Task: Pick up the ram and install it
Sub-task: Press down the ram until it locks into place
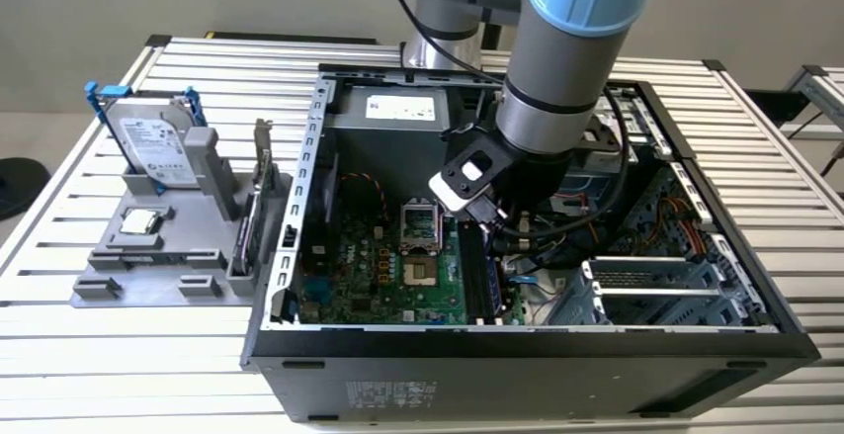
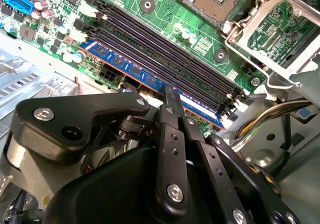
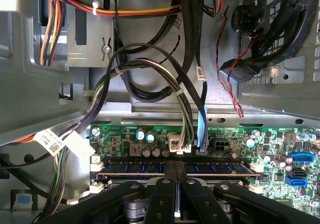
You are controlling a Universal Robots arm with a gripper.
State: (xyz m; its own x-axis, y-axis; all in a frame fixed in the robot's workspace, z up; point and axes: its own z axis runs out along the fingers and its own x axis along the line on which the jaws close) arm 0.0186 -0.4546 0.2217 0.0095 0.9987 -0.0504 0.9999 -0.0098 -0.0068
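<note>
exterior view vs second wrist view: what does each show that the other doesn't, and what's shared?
Exterior view: the whole computer case on the slatted table, and a grey stand holding a hard drive and a processor chip.

Second wrist view: the hand close up, at the ram, which lies along the memory slots.

Shared: the green motherboard and its CPU socket.

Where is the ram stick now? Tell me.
The ram stick is in the memory slot row's outer edge on the green board inside the computer case, at the claw tips.
</note>
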